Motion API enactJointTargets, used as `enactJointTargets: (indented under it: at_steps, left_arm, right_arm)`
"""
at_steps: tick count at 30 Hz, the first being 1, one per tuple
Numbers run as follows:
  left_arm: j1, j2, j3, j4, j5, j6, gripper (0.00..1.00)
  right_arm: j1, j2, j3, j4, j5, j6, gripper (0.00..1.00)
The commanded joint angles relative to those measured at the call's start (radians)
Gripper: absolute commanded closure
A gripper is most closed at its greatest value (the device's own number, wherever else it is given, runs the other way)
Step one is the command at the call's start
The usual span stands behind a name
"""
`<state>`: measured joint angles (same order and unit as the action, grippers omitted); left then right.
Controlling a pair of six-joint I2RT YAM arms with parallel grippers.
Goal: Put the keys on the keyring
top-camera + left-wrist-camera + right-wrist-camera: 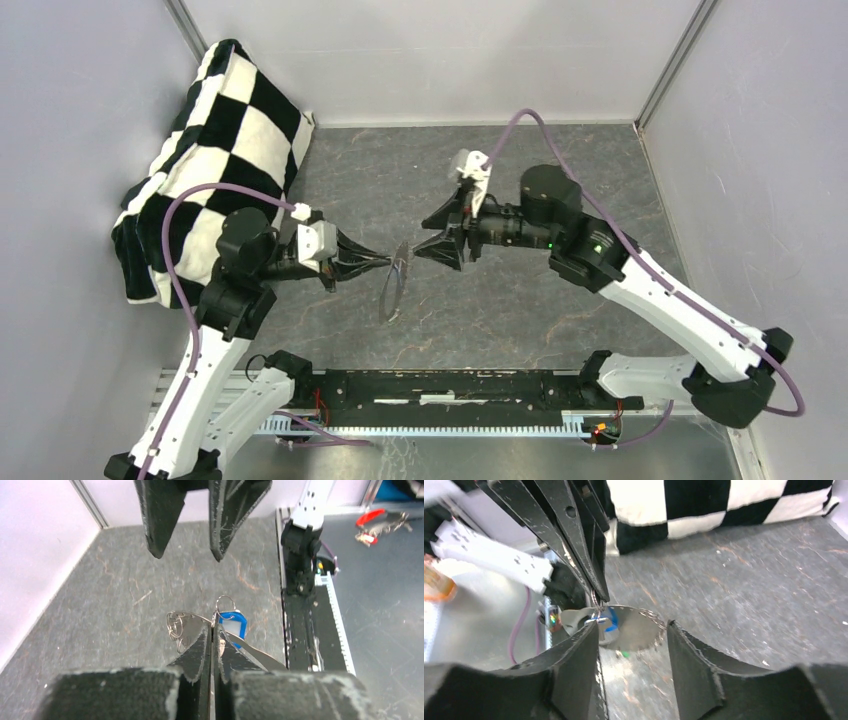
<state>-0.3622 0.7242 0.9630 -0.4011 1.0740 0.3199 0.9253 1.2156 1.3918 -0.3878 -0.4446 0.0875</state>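
Observation:
My left gripper (385, 262) is shut on the keyring (392, 290), a thin grey loop that hangs edge-on below its tips. In the left wrist view the left gripper (212, 630) pinches the keyring's (260, 655) metal band. A blue-headed key (232, 625) sits right at the tips and small wire rings (174, 622) bunch to the left. My right gripper (437, 235) faces it, open, with nothing between its fingers. In the right wrist view the right gripper (631, 632) frames the keyring's beaded edge (655, 616), the blue key (611, 620) and a small green speck (624, 653).
A black-and-white checkered cloth (215, 130) is heaped at the back left against the wall. A black rail (450, 385) runs along the near edge between the arm bases. Grey walls close in the dark stone-patterned table (560, 300) on three sides.

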Motion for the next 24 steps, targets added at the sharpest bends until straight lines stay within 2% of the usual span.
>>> enactJointTargets:
  at_steps: [1, 5, 12, 15, 19, 24]
  left_arm:
    - [-0.003, -0.026, -0.037, 0.427, -0.008, -0.371, 0.98]
    - [-0.003, -0.024, -0.053, 0.540, -0.018, -0.444, 0.98]
    - [-0.003, -0.026, -0.056, 0.561, -0.024, -0.433, 0.98]
    - [-0.003, -0.030, -0.061, 0.561, -0.026, -0.426, 0.98]
    - [-0.002, -0.036, -0.066, 0.561, -0.031, -0.423, 0.98]
    - [-0.002, -0.042, -0.069, 0.550, -0.041, -0.403, 0.98]
  right_arm:
    - [-0.031, -0.089, -0.136, 0.323, -0.091, 0.199, 0.37]
    - [-0.042, -0.090, -0.164, 0.402, -0.104, 0.272, 0.34]
    - [-0.068, -0.073, -0.191, 0.541, -0.164, 0.410, 0.35]
    - [-0.070, -0.060, -0.192, 0.550, -0.175, 0.434, 0.40]
    - [-0.074, -0.048, -0.197, 0.555, -0.186, 0.452, 0.51]
    - [-0.075, -0.027, -0.193, 0.554, -0.222, 0.464, 0.57]
